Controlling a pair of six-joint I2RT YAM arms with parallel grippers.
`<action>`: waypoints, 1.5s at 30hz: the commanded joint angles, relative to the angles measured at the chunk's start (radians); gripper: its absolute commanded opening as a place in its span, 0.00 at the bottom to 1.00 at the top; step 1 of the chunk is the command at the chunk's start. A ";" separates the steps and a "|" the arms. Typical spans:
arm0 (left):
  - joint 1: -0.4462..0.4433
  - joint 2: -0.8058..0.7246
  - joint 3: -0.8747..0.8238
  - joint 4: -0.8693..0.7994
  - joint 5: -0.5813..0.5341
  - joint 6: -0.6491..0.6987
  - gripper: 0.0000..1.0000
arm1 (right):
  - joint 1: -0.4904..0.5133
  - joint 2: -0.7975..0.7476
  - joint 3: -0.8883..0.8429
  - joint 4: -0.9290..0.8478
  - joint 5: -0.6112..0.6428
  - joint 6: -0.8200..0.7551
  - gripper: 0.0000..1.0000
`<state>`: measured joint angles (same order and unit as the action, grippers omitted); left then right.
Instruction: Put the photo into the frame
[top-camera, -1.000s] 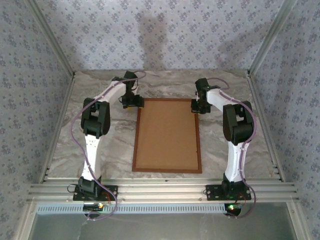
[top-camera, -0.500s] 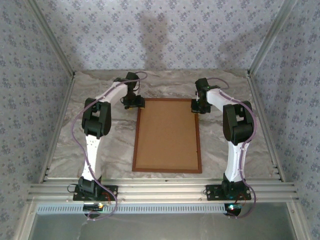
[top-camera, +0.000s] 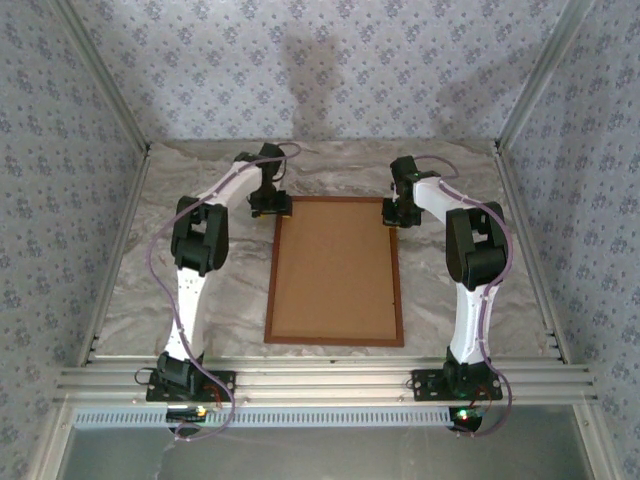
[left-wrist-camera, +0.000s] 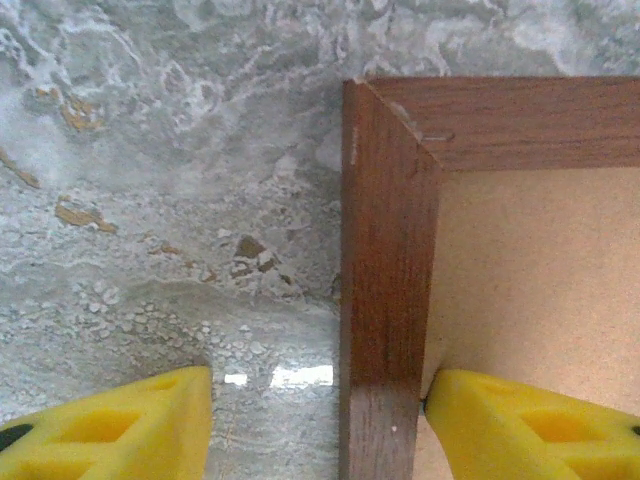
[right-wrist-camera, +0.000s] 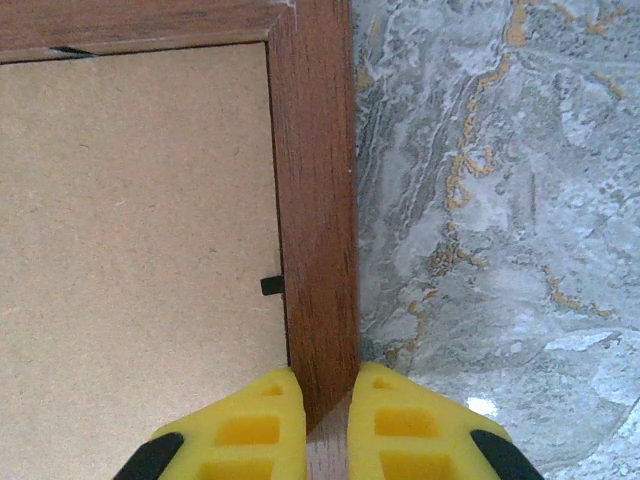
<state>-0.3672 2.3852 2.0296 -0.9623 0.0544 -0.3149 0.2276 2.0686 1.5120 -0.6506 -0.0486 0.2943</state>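
The frame (top-camera: 271, 290), reddish-brown wood, lies flat mid-table with a plain brown backing board (top-camera: 335, 268) filling it. The photo is hidden. My left gripper (top-camera: 272, 209) stands open at the far left corner. In the left wrist view it (left-wrist-camera: 318, 388) straddles the left bar (left-wrist-camera: 385, 260): one yellow finger (left-wrist-camera: 520, 425) rests against the bar's inner edge and the other (left-wrist-camera: 120, 425) sits well off on the table. My right gripper (top-camera: 394, 214) is at the far right corner, and in the right wrist view it (right-wrist-camera: 325, 385) is shut on the right bar (right-wrist-camera: 315, 200).
The marble-patterned table (top-camera: 200, 290) lies around the frame, with patterned walls on three sides and a metal rail (top-camera: 320, 380) along the near edge. A small black tab (right-wrist-camera: 271, 286) sticks out over the backing board (right-wrist-camera: 140, 220) from the right bar.
The left arm has shifted slightly right and away, bringing its gripper closer over the far left corner, with its jaws a touch narrower. The right arm and the frame have not moved.
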 joint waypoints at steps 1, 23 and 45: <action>-0.101 0.163 -0.003 -0.105 0.116 0.014 0.61 | 0.006 0.036 0.004 0.001 -0.012 -0.009 0.12; -0.053 -0.025 0.161 -0.121 0.108 0.011 0.69 | -0.002 0.030 -0.001 0.003 -0.010 -0.012 0.12; 0.001 -0.600 -0.690 0.154 0.106 -0.074 0.72 | -0.007 0.030 -0.007 0.005 0.005 -0.012 0.12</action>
<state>-0.3664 1.8355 1.3819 -0.8650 0.1280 -0.3576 0.2199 2.0686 1.5120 -0.6453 -0.0441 0.2897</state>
